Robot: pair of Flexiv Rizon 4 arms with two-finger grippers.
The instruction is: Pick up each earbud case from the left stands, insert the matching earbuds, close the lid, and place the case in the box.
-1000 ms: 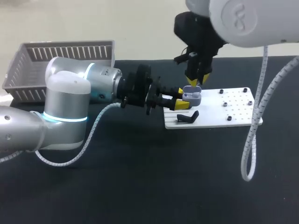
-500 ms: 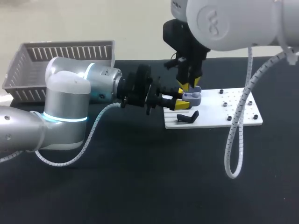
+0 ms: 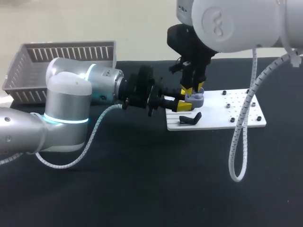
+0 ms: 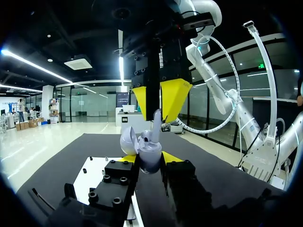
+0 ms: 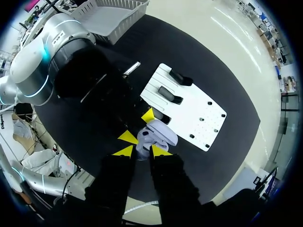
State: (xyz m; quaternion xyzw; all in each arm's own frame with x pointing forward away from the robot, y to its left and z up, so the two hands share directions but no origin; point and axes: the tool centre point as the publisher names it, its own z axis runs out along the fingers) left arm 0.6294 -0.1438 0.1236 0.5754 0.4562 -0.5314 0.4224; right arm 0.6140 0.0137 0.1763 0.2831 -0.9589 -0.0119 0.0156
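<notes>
The left pincer reaches in from the left side over the black table and is clenched on the pale lilac earbud case, one yellow tip on each side of the case's body. The case is held off the table, above the near-left part of the white stand plate, with its lid swung open to one side. The right pincer hangs straight above the case, pointing down, and grips a white earbud by its stem between its two yellow tips; the earbud's lower end sits at the case's open mouth. A black stand lies on the plate just below the held case. The grey slatted basket stands at the table's far left corner, well apart from both pincers.
</notes>
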